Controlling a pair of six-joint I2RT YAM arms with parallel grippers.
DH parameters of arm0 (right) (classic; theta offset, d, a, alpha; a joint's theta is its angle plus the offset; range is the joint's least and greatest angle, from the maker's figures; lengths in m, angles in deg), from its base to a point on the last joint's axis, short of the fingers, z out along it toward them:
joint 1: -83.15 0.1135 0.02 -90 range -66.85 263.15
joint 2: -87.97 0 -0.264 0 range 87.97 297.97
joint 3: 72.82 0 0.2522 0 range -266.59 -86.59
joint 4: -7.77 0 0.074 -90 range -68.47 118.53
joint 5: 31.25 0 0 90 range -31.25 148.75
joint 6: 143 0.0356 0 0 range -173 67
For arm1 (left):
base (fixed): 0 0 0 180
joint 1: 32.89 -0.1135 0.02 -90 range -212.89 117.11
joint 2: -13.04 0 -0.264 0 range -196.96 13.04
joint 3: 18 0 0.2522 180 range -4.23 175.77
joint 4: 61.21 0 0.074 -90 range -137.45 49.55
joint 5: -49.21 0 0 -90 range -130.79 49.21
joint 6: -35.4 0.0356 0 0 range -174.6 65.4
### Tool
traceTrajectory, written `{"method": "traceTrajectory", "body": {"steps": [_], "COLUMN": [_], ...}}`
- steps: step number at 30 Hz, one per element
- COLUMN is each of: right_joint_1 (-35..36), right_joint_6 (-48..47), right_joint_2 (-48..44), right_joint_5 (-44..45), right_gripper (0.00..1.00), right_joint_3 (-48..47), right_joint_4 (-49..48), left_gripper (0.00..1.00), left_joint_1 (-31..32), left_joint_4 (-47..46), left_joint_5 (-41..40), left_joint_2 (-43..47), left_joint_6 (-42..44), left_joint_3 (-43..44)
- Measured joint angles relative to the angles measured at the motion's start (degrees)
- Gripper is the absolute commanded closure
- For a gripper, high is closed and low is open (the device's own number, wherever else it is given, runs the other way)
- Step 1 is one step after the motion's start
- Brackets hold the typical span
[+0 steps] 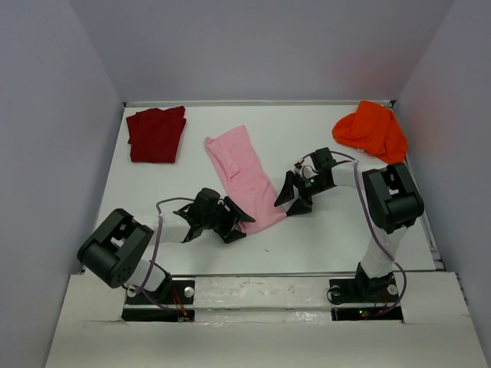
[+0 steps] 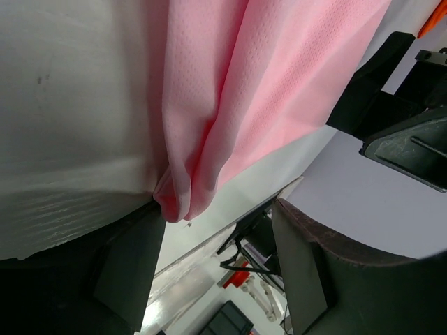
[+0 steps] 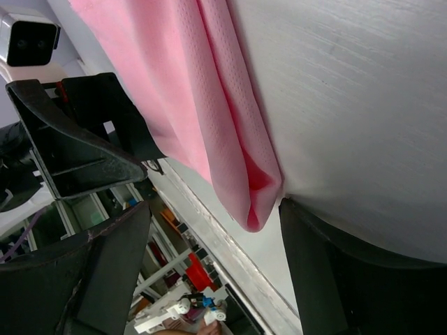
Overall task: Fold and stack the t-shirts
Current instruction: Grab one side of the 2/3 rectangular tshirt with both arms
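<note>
The light pink t-shirt (image 1: 244, 178) lies as a long strip on the table (image 1: 345, 230). At its near corners, the left gripper (image 1: 244, 228) and right gripper (image 1: 288, 205) straddle the cloth with jaws spread, likely ready to pinch and fold.

The light pink t-shirt (image 1: 244, 178) between the black fingers of the left gripper (image 1: 244, 228) and right gripper (image 1: 284, 207) shows a fine dotted weave; the dark red t-shirt (image 1: 156, 135) lies beyond the left fingers; the bright orange t-shirt (image 1: 373, 130) beyond the right fingers.
</note>
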Motion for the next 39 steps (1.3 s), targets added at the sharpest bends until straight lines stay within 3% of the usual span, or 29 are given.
{"method": "traceTrajectory", "body": {"steps": [4, 5, 9, 10, 11, 13, 16, 26, 27, 30, 32, 33, 35, 39], "right_joint_1": [0.0, 0.0, 0.0, 0.0, 0.0, 0.0, 0.0, 0.0, 0.0, 0.0, 0.0, 0.0, 0.0, 0.0], "right_joint_6": [0.79, 0.87, 1.07, 1.25, 1.22, 1.25, 1.29, 1.38, 1.38, 1.44, 1.6, 1.7, 1.68, 1.55], "right_joint_2": [-0.07, -0.09, -0.09, -0.09, -0.09, -0.09, -0.09, -0.09, -0.09, -0.09, -0.09, -0.09, -0.09, -0.09], "right_joint_5": [-0.35, -0.28, 0.94, 1.25, 1.46, 1.64, 1.73, 2.03, 2.03, 2.05, 2.05, 2.05, 2.05, 2.08], "right_gripper": [0.29, 0.38, 0.53, 0.54, 0.53, 0.52, 0.65, 0.68, 0.76, 0.87, 1.0, 1.0, 1.0, 1.0], "right_joint_3": [0.76, 0.92, 1.79, 1.95, 1.95, 1.95, 1.92, 1.9, 1.9, 1.9, 1.86, 1.86, 1.81, 1.66], "right_joint_4": [-1.11, -1.25, -1.57, -1.55, -1.53, -1.64, -1.64, -1.66, -1.66, -1.73, -1.73, -1.7, -1.7, -1.55], "left_gripper": [0.24, 0.24, 0.3, 0.38, 0.4, 0.4, 0.45, 0.51, 0.58, 0.66, 0.85, 0.94, 0.99, 1.0], "left_joint_1": [0.09, 0.09, 0.09, 0.09, 0.11, 0.13, 0.13, 0.13, 0.17, 0.48, 0.79, 0.92, 1.05, 1.4], "left_joint_4": [-0.81, -0.83, -0.87, -0.85, -0.7, -0.33, -0.55, -0.9, -0.98, -1.2, -1.57, -1.79, -2.05, -2.58], "left_joint_5": [0.39, 0.46, 0.5, 0.5, 0.39, 0.26, 0.5, 1.46, 1.77, 1.86, 2.43, 2.62, 3.28, 4.11], "left_joint_2": [-1.68, -1.79, -1.81, -1.81, -1.84, -2.4, -2.78, -4.44, -4.96, -6.45, -7.74, -8.41, -9.27, -11.02], "left_joint_6": [0.24, 0.31, 0.52, 0.57, 0.87, 1.38, 1.46, 2.12, 2.23, 2.69, 2.69, 2.86, 3.04, 3.39], "left_joint_3": [1.11, 1.22, 1.22, 1.22, 1.22, 1.22, 1.22, 1.75, 2.1, 2.8, 3.21, 3.61, 4.35, 5.81]}}
